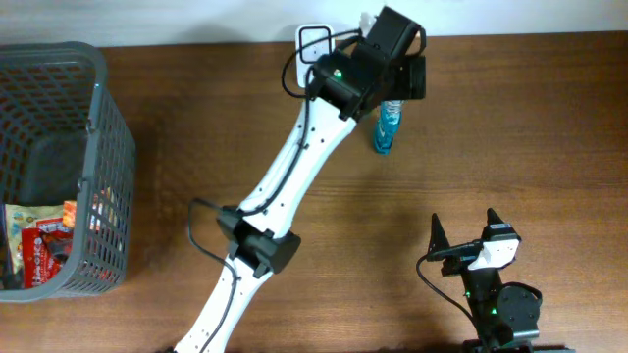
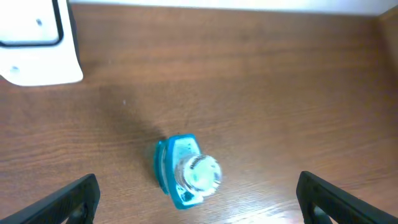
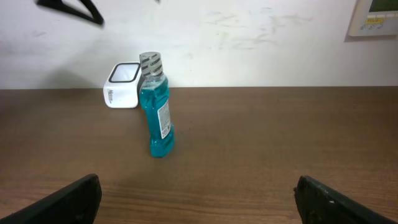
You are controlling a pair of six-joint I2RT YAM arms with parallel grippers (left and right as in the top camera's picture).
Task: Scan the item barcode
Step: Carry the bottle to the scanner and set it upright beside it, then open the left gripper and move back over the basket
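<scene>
left pincer (image 2: 198, 185) gapes over upright blue-liquid bottle (image 2: 177, 152)

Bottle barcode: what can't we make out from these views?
- Overhead: the left arm covers the top of the bottle; no label shows.
- Left wrist: bottle seen cap-first from above, so its own body hides the label; white scanner cut off by the frame edge.
- Right wrist: label shows, but it is too small to read any barcode.
</scene>
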